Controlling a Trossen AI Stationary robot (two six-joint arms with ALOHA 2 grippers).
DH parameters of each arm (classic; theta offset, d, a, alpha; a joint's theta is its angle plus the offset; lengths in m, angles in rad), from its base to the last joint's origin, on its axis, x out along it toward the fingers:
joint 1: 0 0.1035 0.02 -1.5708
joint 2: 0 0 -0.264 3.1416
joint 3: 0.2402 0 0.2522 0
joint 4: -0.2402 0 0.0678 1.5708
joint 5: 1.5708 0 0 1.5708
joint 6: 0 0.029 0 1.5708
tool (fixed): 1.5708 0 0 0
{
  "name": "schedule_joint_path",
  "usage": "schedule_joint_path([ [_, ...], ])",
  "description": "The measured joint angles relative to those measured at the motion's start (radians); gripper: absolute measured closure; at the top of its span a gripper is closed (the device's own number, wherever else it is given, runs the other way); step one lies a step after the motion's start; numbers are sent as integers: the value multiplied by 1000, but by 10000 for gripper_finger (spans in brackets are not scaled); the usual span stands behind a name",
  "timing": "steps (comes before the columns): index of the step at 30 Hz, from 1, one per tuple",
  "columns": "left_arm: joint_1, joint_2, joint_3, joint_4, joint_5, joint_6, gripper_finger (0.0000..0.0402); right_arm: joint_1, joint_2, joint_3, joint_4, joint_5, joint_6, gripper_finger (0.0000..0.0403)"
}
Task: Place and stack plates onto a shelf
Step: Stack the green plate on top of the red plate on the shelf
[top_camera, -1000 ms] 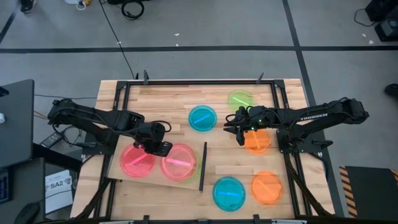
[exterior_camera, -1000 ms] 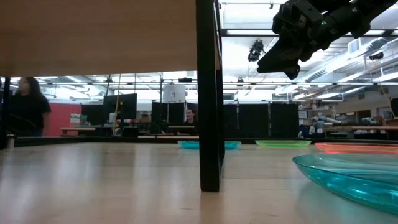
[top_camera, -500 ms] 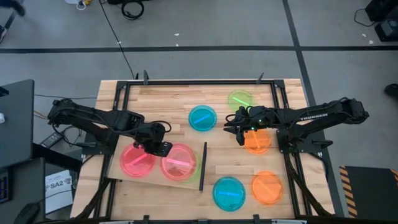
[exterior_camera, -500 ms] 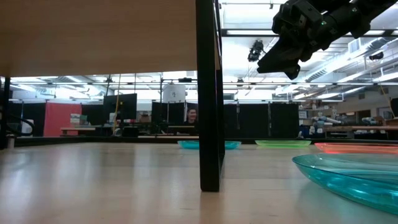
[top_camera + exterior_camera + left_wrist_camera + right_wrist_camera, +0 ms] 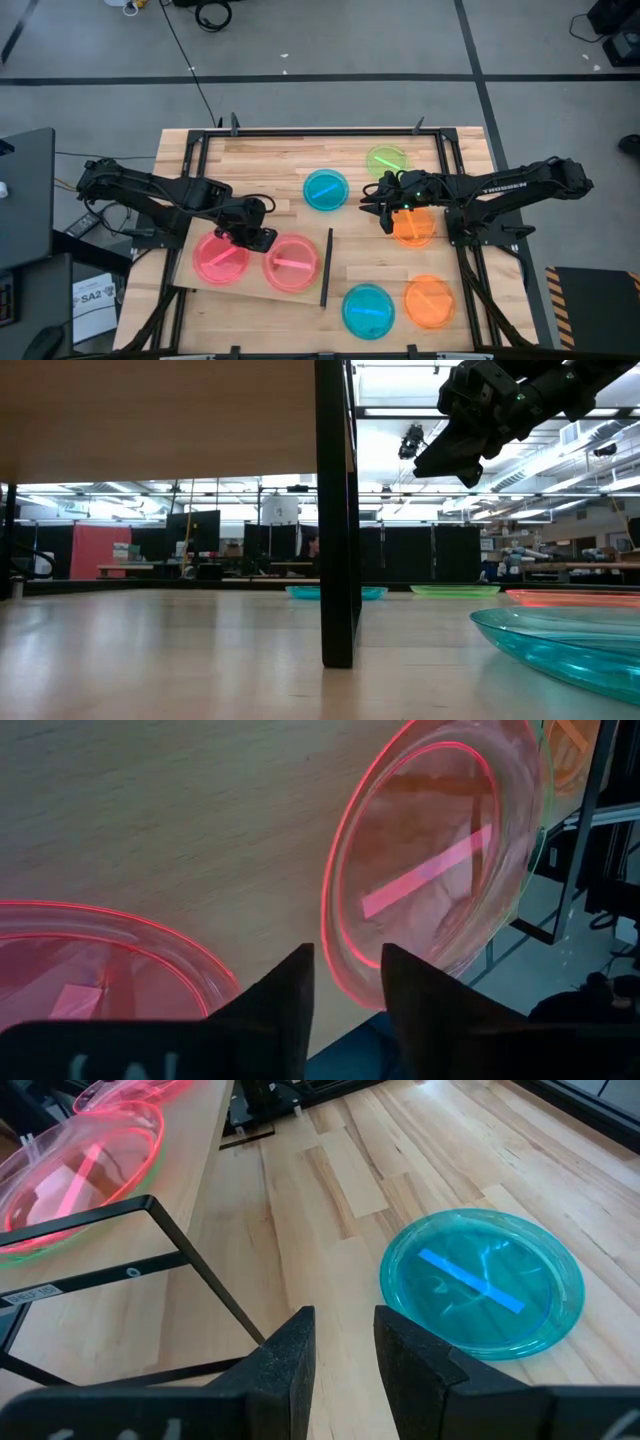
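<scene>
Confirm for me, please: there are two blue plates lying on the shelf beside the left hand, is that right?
Not quite: the two plates on the shelf beside the left hand are pink, not blue, as the high view shows.

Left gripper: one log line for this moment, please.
left gripper open above shelf | pink plate lies on shelf | right gripper open, hovering mid-table
</scene>
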Motion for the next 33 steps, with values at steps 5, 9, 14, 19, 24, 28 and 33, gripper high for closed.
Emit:
schedule_joint_path([
  [5, 0, 0, 0, 0, 0, 0, 257, 0, 0, 0, 0, 0, 0, 291],
  [9, 0, 0, 0, 0, 0, 0, 255, 0, 0, 0, 0, 0, 0, 291],
  [14, 0, 0, 0, 0, -7, 0, 255, 0, 0, 0, 0, 0, 0, 291],
  [19, 0, -1, 0, 0, -8, 54, 255, 0, 0, 0, 0, 0, 0, 291],
  [24, 0, -1, 0, 0, -47, 100, 255, 0, 0, 0, 0, 0, 0, 291],
  [28, 0, -1, 0, 0, -85, 161, 255, 0, 0, 0, 0, 0, 0, 291],
  [33, 0, -1, 0, 0, -129, 182, 255, 0, 0, 0, 0, 0, 0, 291],
])
